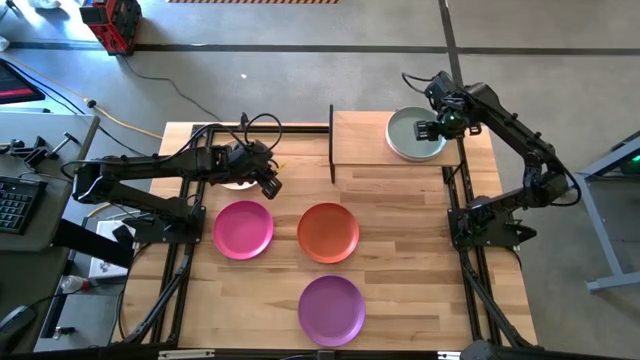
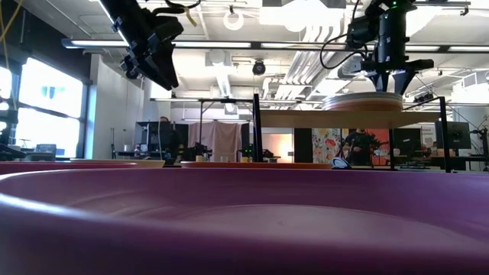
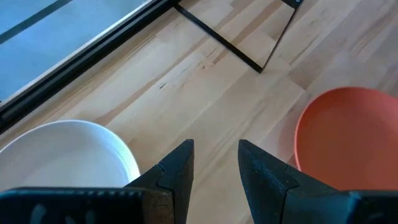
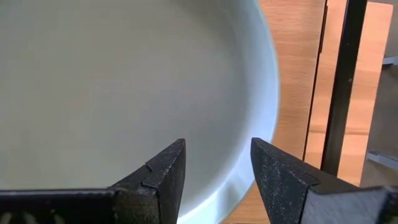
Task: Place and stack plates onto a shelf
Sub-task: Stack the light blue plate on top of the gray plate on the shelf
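My right gripper (image 4: 214, 177) hangs over the grey-green plate (image 1: 415, 133), jaws apart with nothing between them; the plate lies just under my fingertips on the shelf (image 1: 365, 140), at the end away from the black post (image 4: 342, 87). My left gripper (image 3: 216, 165) hovers above the table (image 1: 400, 260), jaws parted and empty — a white plate (image 3: 68, 155) sits beside one finger, the orange plate (image 3: 348, 134) off beyond the other. The pink plate (image 1: 242, 229) and purple plate (image 1: 331, 309) lie farther out on the table, well away from both jaws.
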Available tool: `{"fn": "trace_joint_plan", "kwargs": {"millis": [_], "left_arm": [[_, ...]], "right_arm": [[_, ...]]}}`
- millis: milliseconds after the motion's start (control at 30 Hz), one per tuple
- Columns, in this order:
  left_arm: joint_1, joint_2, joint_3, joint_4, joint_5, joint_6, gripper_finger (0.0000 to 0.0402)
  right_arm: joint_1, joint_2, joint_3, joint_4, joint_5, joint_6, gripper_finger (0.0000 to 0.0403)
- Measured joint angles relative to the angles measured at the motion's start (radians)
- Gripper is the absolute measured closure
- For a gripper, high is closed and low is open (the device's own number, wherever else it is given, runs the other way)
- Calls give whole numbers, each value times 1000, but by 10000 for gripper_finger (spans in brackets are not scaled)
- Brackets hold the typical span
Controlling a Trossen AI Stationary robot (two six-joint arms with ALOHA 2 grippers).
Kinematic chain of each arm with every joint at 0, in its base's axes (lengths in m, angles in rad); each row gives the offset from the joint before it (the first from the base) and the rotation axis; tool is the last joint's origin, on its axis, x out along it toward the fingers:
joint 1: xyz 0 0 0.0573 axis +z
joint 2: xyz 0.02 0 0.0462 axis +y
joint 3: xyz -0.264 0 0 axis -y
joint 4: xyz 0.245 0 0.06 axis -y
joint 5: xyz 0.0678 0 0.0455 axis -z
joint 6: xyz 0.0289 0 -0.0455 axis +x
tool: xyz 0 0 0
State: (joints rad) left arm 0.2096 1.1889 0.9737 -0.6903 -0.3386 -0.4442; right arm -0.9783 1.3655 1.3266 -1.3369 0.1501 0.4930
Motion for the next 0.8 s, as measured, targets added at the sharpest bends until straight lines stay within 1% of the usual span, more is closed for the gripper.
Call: {"fn": "trace_joint_plan", "kwargs": {"millis": [300,467,567,733,800], "left_arm": [[0,0,0,0,65,-1,286],[0,0,0,0,64,0,286],[0,0,0,0,60,2,286],[0,0,0,0,60,37,286],[0,0,0,0,60,31,286]], "right_arm": [[27,-2,0,-23,8,25,234],[66,-6,0,-20,8,31,234],[99,-7,0,9,7,72,234],[156,-6,0,92,-54,142,234],[175,-4,0,94,-59,173,234]]}}
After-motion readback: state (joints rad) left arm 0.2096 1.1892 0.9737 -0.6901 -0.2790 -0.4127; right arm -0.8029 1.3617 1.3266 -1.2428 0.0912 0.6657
